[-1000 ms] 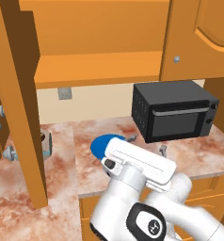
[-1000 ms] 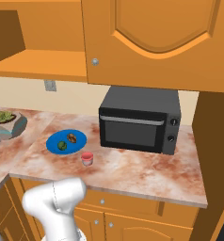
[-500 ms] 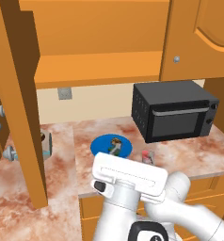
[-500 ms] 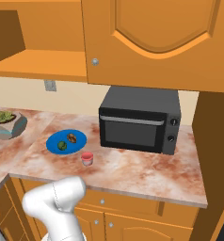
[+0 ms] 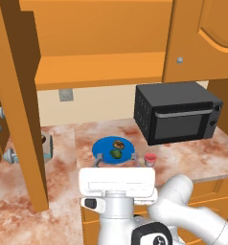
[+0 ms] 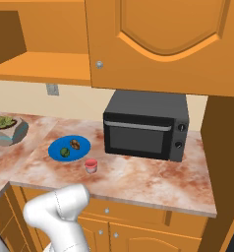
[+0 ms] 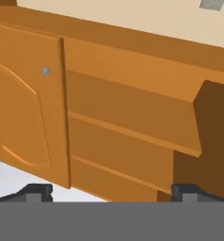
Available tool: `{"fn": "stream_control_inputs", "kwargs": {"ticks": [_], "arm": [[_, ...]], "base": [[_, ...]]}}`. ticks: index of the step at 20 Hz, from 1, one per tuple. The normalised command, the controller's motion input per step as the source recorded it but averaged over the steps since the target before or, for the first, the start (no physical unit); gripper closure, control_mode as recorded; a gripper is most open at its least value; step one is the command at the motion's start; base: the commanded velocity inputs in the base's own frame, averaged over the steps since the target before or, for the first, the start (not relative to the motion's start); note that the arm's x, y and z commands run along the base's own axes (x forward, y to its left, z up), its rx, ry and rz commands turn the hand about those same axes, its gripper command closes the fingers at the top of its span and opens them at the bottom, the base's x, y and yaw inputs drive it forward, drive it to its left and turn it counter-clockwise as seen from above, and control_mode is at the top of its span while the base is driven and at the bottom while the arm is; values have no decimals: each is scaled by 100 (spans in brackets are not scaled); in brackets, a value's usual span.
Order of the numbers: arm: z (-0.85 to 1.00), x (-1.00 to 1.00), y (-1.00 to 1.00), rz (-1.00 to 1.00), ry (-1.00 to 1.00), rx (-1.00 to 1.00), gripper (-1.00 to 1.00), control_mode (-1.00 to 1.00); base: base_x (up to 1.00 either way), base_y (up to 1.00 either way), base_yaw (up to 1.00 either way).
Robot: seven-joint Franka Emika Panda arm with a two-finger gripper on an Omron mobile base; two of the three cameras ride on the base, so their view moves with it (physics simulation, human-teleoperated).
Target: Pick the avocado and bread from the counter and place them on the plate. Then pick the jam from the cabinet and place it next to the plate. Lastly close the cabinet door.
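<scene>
With avocado (image 5: pixel 116 154) and bread (image 5: pixel 119 143) lying on plate (image 5: pixel 113 150), jam (image 5: pixel 150 159) standing just beside plate; door (image 5: pixel 21 103) hanging open left of plate. Gripper (image 7: pixel 111 190) spread, empty, facing cabinet (image 7: pixel 132 117). Advising: getting behind door's outer face, pushing steadily.

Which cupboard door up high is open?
The tall cabinet door on the left stands swung out, showing the cabinet's bare shelf. The neighbouring door above the microwave is shut.

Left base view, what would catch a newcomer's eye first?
The open cabinet fills the top, its door swung out at left. Below it, a blue plate on the counter carries the avocado and bread, with the jam beside it and a black microwave at right.
</scene>
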Motion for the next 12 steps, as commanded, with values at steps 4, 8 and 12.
{"fn": "stream_control_inputs", "kwargs": {"ticks": [4, 8, 12], "arm": [[0, -20, 45, 12, -3, -14, -100, -100], [0, -25, 40, 10, -4, -14, -100, -100], [-3, -17, 45, 8, 0, -16, -100, -100]], "base": [[0, 0, 0], [0, 0, 0], [0, 0, 0]]}}
